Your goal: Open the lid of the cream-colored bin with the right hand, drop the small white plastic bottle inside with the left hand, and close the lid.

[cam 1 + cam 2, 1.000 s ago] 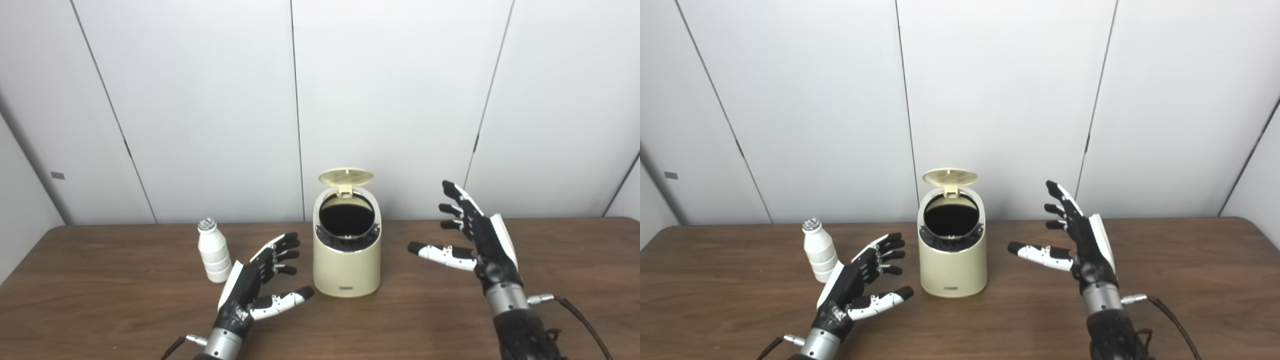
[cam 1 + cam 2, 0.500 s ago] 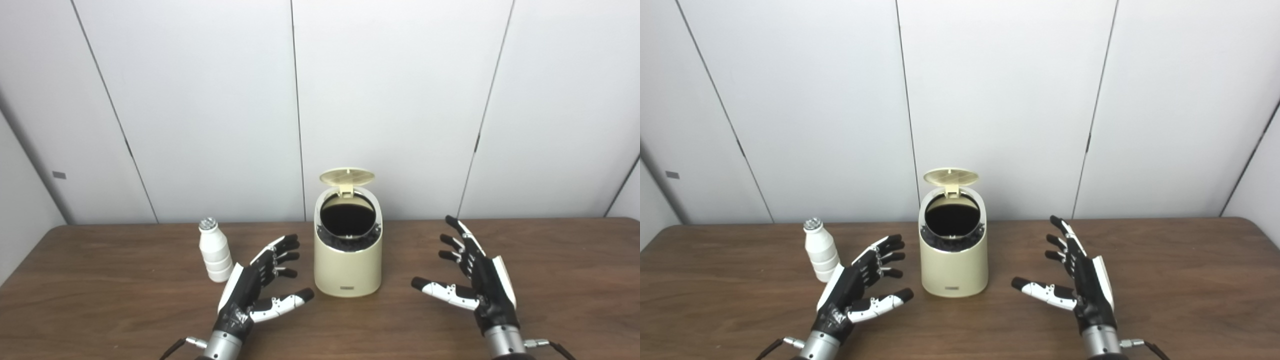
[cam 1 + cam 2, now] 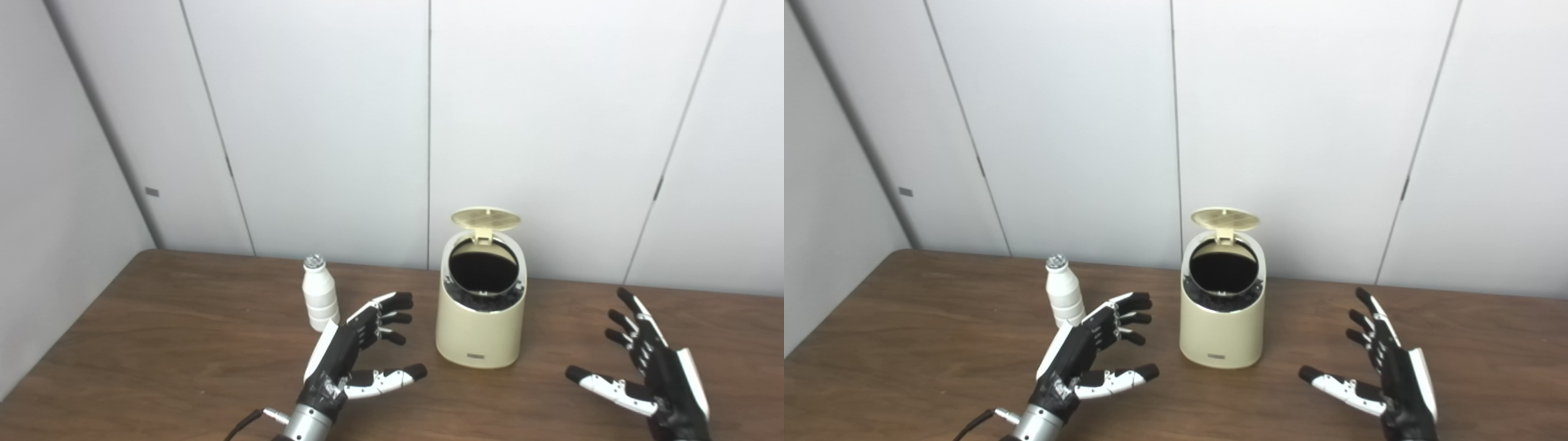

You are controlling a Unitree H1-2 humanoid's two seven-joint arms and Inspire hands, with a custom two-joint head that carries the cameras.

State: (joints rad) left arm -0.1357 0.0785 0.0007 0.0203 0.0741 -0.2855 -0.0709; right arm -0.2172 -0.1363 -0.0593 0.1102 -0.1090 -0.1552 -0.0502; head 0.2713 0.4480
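Left eye view: the cream-colored plastic bin [image 3: 481,327] is standing on the brown wooden counter [image 3: 153,331] with its round lid [image 3: 485,218] raised. The left hand [image 3: 358,349], spread and empty, is risking toppling the small white plastic bottle [image 3: 320,294] standing just behind it.

Right eye view: the right hand [image 3: 1387,376], likewise splayed and empty, is hovering well apart from the bin.

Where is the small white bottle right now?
The small white bottle stands upright on the table, left of the open cream bin and apart from it, just beyond the open left hand, which is not holding it.
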